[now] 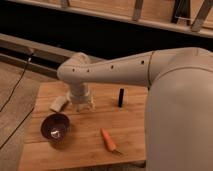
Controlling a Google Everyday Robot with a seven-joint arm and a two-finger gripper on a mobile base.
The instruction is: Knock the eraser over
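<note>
The eraser (120,97) is a small narrow black block standing upright on the wooden table (130,127), toward the back middle. My gripper (83,106) hangs from the white arm over the table's left part, pointing down, a short way left of the eraser and not touching it. An orange carrot (108,140) lies in front of the eraser near the table's front edge.
A pale beige block (58,103) lies just left of the gripper. A dark bowl (54,127) sits at the front left. My large white arm fills the right side of the view. A black cable (15,90) runs along the floor on the left.
</note>
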